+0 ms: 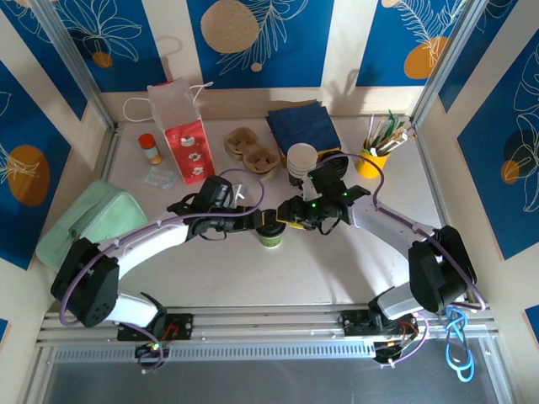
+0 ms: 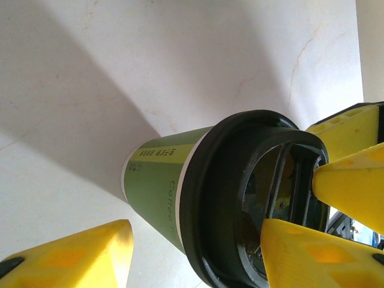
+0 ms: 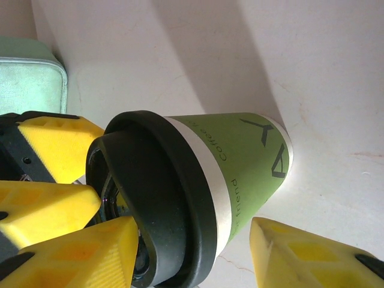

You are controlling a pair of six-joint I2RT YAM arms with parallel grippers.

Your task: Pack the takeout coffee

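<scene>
I see the takeout coffee [image 1: 270,235] standing upright on the table [image 1: 337,273], just in front and to the left of the cup stack [image 1: 301,162]. My left gripper [image 2: 195,227] straddles it with jaws spread: one finger is at the black lid, the other clear of the green side. The right gripper [image 3: 193,223] straddles it likewise from the stack's side.

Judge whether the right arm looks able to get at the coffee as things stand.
Probably yes. The right gripper straddles the coffee, jaws open, one finger each side. The left gripper sits at the same cup, its fingers by the lid, so the two could bump when closing.
</scene>
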